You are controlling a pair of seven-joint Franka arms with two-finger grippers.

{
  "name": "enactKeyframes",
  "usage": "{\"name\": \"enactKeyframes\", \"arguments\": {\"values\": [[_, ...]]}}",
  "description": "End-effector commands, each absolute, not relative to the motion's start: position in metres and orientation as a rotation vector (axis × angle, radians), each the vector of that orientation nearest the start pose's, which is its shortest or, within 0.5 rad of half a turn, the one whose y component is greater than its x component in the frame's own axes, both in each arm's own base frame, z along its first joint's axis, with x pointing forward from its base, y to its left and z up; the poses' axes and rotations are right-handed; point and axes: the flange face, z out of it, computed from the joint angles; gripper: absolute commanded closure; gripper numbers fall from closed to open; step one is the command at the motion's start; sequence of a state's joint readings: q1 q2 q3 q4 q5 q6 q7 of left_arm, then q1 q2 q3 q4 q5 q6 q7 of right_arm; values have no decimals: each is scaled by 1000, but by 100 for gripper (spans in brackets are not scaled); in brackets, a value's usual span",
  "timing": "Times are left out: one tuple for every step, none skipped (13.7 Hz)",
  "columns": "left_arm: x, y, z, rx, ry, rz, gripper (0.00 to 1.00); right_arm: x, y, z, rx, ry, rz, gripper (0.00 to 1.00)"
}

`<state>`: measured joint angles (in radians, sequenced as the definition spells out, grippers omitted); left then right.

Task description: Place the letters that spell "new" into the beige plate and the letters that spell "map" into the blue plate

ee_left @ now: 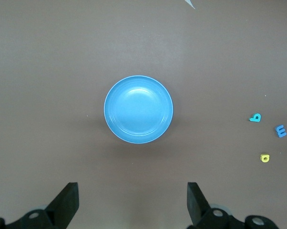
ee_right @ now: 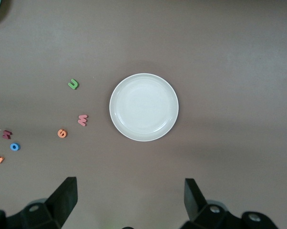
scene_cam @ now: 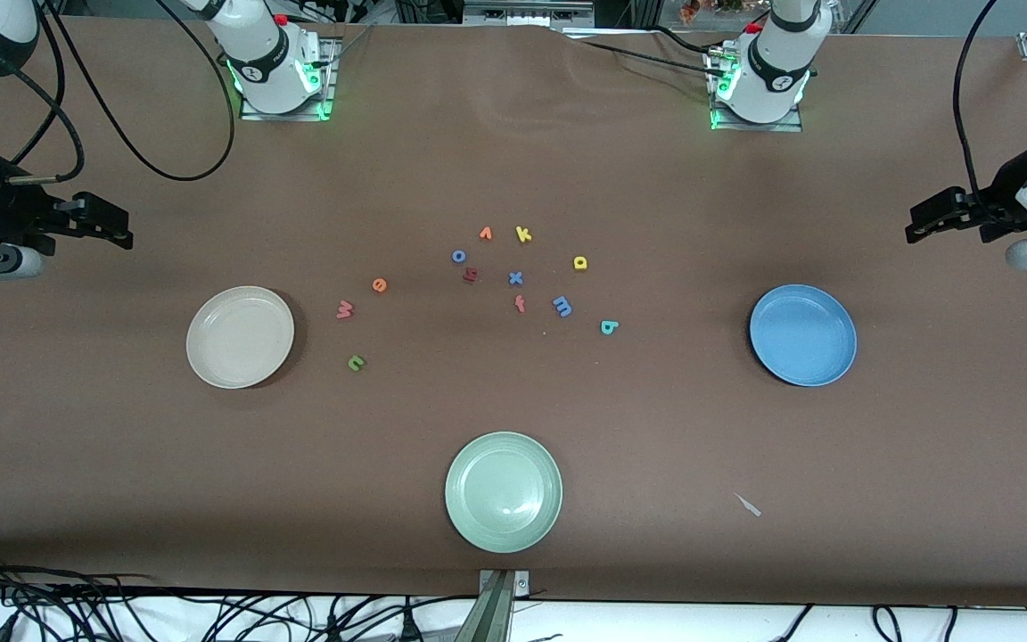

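Front view showed the sorting not yet begun: both target plates lay bare and every letter sat loose on the bench (scene_cam: 513, 160). The beige plate (scene_cam: 240, 337) lay toward the right arm's end, the blue plate (scene_cam: 803, 334) toward the left arm's end, and a pale green plate (scene_cam: 503, 491) sat nearest the front camera, between them.

For "new", the green n (scene_cam: 355, 362), the pinkish-red w (scene_cam: 344, 308) and the orange e (scene_cam: 379, 285) were grouped near the beige plate, apart from one another and none touching its rim. For "map", the blue m (scene_cam: 562, 306), the yellow a (scene_cam: 579, 262) and the teal p (scene_cam: 609, 327) lay in the middle cluster, on its side toward the blue plate but well apart from it. Among them were spare letters: an orange v (scene_cam: 485, 234), a yellow k (scene_cam: 523, 234), a blue o (scene_cam: 458, 256), a blue x (scene_cam: 515, 278), a dark red letter (scene_cam: 470, 275) and a reddish f (scene_cam: 520, 304).

The right gripper (ee_right: 129, 195) hung over the bench beside the beige plate with its jaws spread wide and nothing between them; the left gripper (ee_left: 133, 200) hung likewise by the blue plate, released and empty. By my judgement all six placements were left to do.
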<state>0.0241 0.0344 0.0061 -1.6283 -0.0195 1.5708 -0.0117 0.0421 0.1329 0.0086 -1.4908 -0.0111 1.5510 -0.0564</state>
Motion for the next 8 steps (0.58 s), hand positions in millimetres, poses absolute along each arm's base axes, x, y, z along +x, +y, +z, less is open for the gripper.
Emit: {"name": "enactKeyframes", "arguments": {"values": [[560,17,578,-3159,-40,130,0,589,30,588,-3140,-186,104,1],[560,17,578,-3159,-40,130,0,589,30,588,-3140,-183,104,0],[560,17,578,-3159,-40,130,0,589,31,588,-3140,-186,106,0],[561,17,577,-3159,-40,133,0,589,31,588,-3141,-186,109,1],[561,17,577,-3159,-40,133,0,589,31,588,-3144,-193,109,1],[561,17,577,-3159,-40,130,0,589,31,587,-3143,-198,109,1],[562,17,578,-3159,-40,121,0,589,30,587,-3145,-196,109,0],[562,17,578,-3159,-40,121,0,589,31,587,-3145,-198,107,0]]}}
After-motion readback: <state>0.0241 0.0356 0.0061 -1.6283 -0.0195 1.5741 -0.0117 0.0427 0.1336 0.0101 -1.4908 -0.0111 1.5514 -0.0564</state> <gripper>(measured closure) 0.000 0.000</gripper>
